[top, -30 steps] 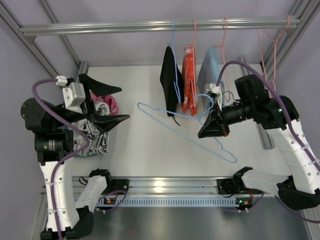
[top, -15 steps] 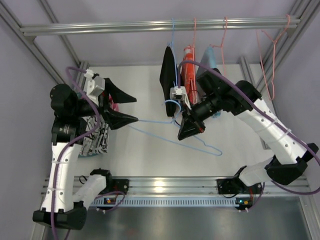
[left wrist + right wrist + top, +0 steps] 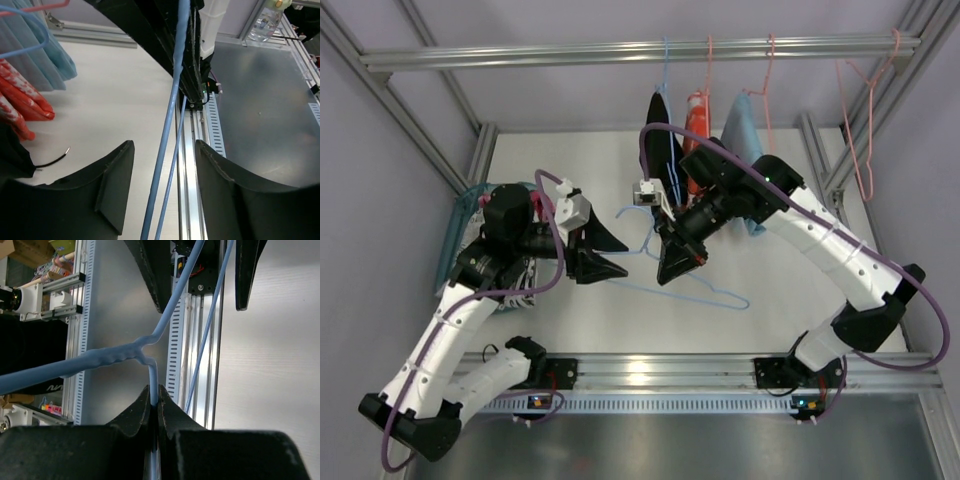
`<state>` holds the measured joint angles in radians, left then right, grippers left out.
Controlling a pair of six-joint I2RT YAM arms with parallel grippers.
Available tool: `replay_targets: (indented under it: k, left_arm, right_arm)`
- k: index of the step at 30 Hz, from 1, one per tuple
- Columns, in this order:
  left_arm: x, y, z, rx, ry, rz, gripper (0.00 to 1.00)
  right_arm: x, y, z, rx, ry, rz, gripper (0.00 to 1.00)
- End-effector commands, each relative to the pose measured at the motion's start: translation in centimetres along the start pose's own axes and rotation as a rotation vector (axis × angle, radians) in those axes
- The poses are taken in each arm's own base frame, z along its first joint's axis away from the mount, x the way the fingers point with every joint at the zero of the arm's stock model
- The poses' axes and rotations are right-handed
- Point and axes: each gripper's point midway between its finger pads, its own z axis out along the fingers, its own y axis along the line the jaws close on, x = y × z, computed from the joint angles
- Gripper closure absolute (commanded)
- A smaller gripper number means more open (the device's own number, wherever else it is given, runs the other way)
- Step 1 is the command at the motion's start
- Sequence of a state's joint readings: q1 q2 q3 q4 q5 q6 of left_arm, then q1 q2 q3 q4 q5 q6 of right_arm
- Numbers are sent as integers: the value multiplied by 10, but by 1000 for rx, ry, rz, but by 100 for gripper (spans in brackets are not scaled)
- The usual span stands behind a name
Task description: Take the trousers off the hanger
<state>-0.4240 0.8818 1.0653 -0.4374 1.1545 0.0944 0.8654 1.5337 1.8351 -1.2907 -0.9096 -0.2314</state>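
My right gripper point(image 3: 670, 268) is shut on one shoulder of an empty blue wire hanger point(image 3: 715, 298) and holds it over the table's middle; the right wrist view shows the wire point(image 3: 100, 357) pinched between the shut jaws point(image 3: 154, 388). My left gripper point(image 3: 607, 250) is open at the hanger's left end. In the left wrist view, two hanger wires point(image 3: 167, 150) run between its fingers point(image 3: 164, 145), and I see no contact. The white black-print trousers point(image 3: 523, 285) lie at the left under my left arm. A bit of the pink pair point(image 3: 542, 203) shows beside it.
A black garment point(image 3: 660, 135), a red one point(image 3: 695, 118) and a light blue one point(image 3: 745, 130) hang on hangers from the rear rail point(image 3: 520, 55). Empty pink hangers point(image 3: 865, 130) hang at the right. A teal rim point(image 3: 455, 235) shows at the left by the trousers.
My right gripper has carried the blue hanger leftward toward the middle. My left gripper has swung right from the trouser pile, and the hanger's wires now lie between its open fingers.
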Motion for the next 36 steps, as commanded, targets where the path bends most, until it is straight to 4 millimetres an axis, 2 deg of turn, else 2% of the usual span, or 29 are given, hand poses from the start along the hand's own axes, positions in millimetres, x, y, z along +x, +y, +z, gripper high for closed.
replay_targets:
  k: [1,2,4,5,6,7,8,10,11,12,14,17,18,19,23,24,27,28,36]
  left_arm:
    - [3,7,-1,-47,31,89,46]
    - [0,8,-2,-57,28,102,50]
    - [-2,10,-3,-68,28,117,65]
    - [-2,10,-3,-71,28,115,83]
    - [-3,10,-3,-77,28,115,90]
    - [-2,13,-4,-97,30,112,95]
    - [-2,14,-5,-106,31,110,100]
    - [-1,14,-6,-120,31,104,100]
    - [-1,13,-6,-126,31,100,100]
    - [-1,13,-7,-130,29,88,100]
    - [-1,13,-7,-133,28,72,100]
    - [0,14,-7,-147,27,41,100]
    - [-1,14,-7,-150,25,25,100]
    - [-1,15,-7,-153,26,13,100]
    - [-8,17,-3,-153,-11,-51,100]
    - [-9,17,-2,-157,-31,-126,100]
    - [-23,25,0,-169,-102,-210,100]
    - [-33,29,0,-173,-136,-194,100]
    - [-59,39,-4,-189,-247,-293,100]
  right_arm:
    - [-9,18,-1,-45,-20,-55,100]
    - [-8,19,0,-46,-15,-56,100]
    - [-7,17,0,-33,-12,-63,100]
    - [-5,16,0,-24,-10,-63,100]
    - [-5,14,0,-14,-9,-65,100]
    - [-5,11,-2,15,-13,-75,96]
    - [-5,10,-3,30,-14,-72,88]
    - [-3,7,-6,68,-26,-78,77]
    - [-2,1,-9,105,-29,-73,57]
    - [1,-2,-10,123,-30,-68,47]
    - [4,-7,-24,181,-58,-66,34]
    - [16,-12,-43,250,-93,-47,31]
    - [23,-14,-44,260,-88,-36,30]
    - [27,-7,-50,276,-107,-54,25]
    - [40,-11,-65,342,-151,-33,16]
    - [43,-12,-66,351,-159,-34,14]
    - [46,-13,-70,369,-171,-45,10]
    - [47,-13,-70,373,-174,-46,9]
    - [52,-16,-68,384,-189,-62,6]
